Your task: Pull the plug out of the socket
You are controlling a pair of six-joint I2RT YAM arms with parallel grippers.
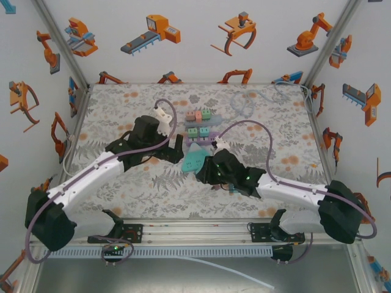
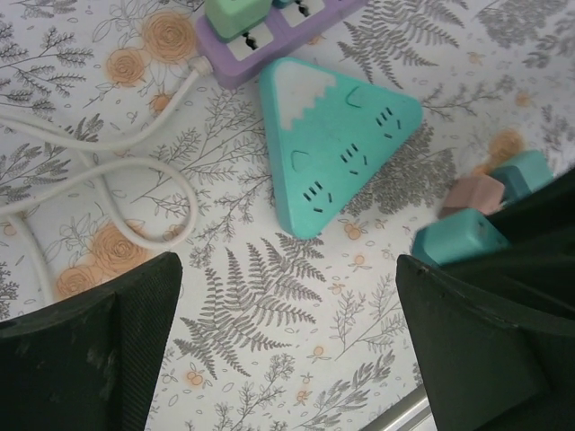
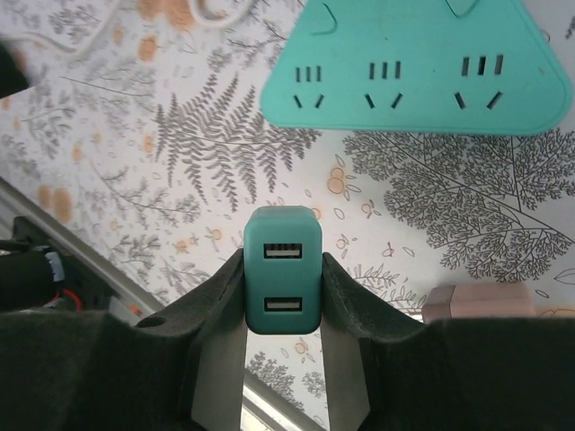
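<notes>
While the right pincer point(image 3: 282, 269) is clamped on the teal plug point(image 3: 282, 278), gripping its two sides with the twin-port face pointing outward, the left pincer point(image 2: 287, 301) hangs with its jaws spread wide and nothing between them.

- Plug: held off the bench point(image 1: 122, 195), just short of the triangular teal socket point(image 3: 422, 72) and apart from it. Every slot row visible on the socket is bare. Judged: the plug is already out.
- Socket: lies flat and loose between the two pincers, its far corner close to the purple power strip point(image 2: 269, 40).

Risks, as judgement:
- The pads hold only the plug's smooth sides, so a quick swing could let it slide or twist out.
- Both pincers crowd the same patch near the socket. A careless lift by either arm could clip the other or shove the loose socket.
- A white cord point(image 2: 117, 153) loops on the bench beside the left pincer, and a low sweep that way could snag it.
- A pink block point(image 3: 476, 301) sits just beside the right pincer and is easy to knock.

Room: open bench lies toward the near edge, where a metal rail point(image 1: 195, 229) marks the limit. The far side is cluttered by the strip and the plugs on it.
</notes>
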